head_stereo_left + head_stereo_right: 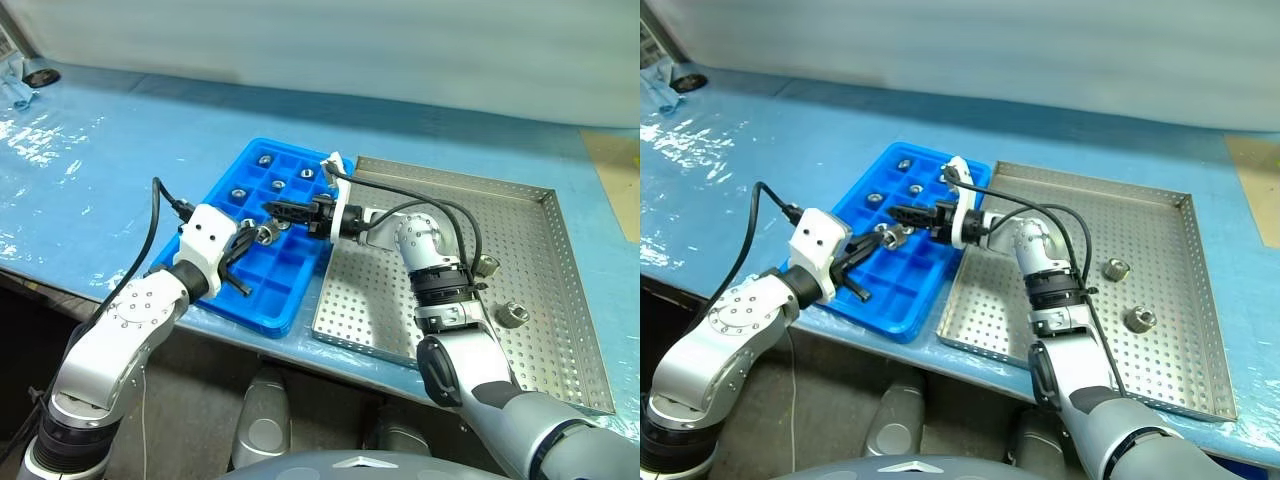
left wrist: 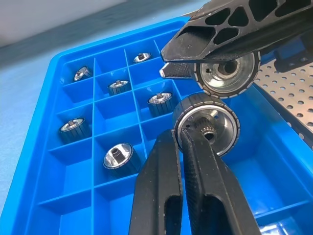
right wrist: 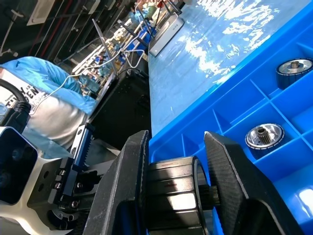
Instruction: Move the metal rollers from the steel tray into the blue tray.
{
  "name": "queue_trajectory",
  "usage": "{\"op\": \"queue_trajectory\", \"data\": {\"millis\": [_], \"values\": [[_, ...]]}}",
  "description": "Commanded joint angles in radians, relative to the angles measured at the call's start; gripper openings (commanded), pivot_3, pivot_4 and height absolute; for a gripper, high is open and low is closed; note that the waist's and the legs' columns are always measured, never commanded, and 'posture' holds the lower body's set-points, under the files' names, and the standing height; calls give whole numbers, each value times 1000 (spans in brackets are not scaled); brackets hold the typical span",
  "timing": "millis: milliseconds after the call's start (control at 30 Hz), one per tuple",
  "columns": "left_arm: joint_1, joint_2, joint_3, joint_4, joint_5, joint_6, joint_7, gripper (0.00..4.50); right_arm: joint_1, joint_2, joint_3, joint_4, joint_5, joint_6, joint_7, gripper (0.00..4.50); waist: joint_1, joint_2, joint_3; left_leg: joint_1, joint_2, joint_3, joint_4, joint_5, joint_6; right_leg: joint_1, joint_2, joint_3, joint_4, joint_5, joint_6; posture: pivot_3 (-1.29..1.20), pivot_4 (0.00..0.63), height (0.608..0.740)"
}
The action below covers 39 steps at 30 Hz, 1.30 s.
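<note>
The blue tray lies left of the steel tray, touching it, with several metal rollers in its far compartments. Two rollers rest on the steel tray's perforated floor near its right side. My left gripper is shut on one roller and holds it above the blue tray's middle. My right gripper reaches in level from the steel tray's side and is shut on a second roller. That roller sits right against the one in my left gripper.
Both trays sit on a table covered in shiny blue sheeting; its front edge runs just below the trays. A small dark object lies at the far left corner. Black cables loop over the right arm.
</note>
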Motion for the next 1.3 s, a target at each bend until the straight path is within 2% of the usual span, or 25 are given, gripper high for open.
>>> {"op": "queue_trajectory", "data": {"millis": [33, 467, 700, 1100, 1167, 1300], "values": [[3, -11, 54, -22, 28, -44, 22, 0, -15, 14, -26, -22, 39, -21, 3, 1327, 0, 0, 0, 0, 0, 0, 0, 0, 0, 0, 0, 0, 0, 0, 0, 462, 150, 740], [51, -49, 72, -9, 55, -113, 20, 0, -33, 34, -69, 3, 49, -73, -37, 1327, 0, 0, 0, 0, 0, 0, 0, 0, 0, 0, 0, 0, 0, 0, 0, 461, 150, 740], [101, -46, 107, -48, 22, -113, 1, 0, -66, 98, -164, 48, 92, -162, -127, 1327, -4, 0, 0, 0, 0, 0, 0, 0, 0, -1, 0, 0, 1, 0, 0, 470, 150, 740], [168, -45, 144, -100, -27, -99, -23, 0, -109, 168, -200, 121, 112, -290, -216, 1327, -2, 0, 0, 1, 0, 0, -1, 0, 0, -3, 0, 1, 3, -3, 5, 494, 150, 740], [172, -29, 139, -99, -18, -96, -31, 0, -113, 169, -180, 125, 109, -288, -203, 1327, -2, 0, 0, 0, 0, 0, -1, 0, 0, -3, 0, 1, 3, -3, 5, 494, 150, 740], [157, -31, 128, -110, -54, -77, -46, 0, -94, 173, -55, 106, 43, -283, -155, 1327, -4, 0, 0, -1, 0, 0, -1, 0, -1, -4, 1, 1, 3, -2, 4, 491, 150, 740]]}}
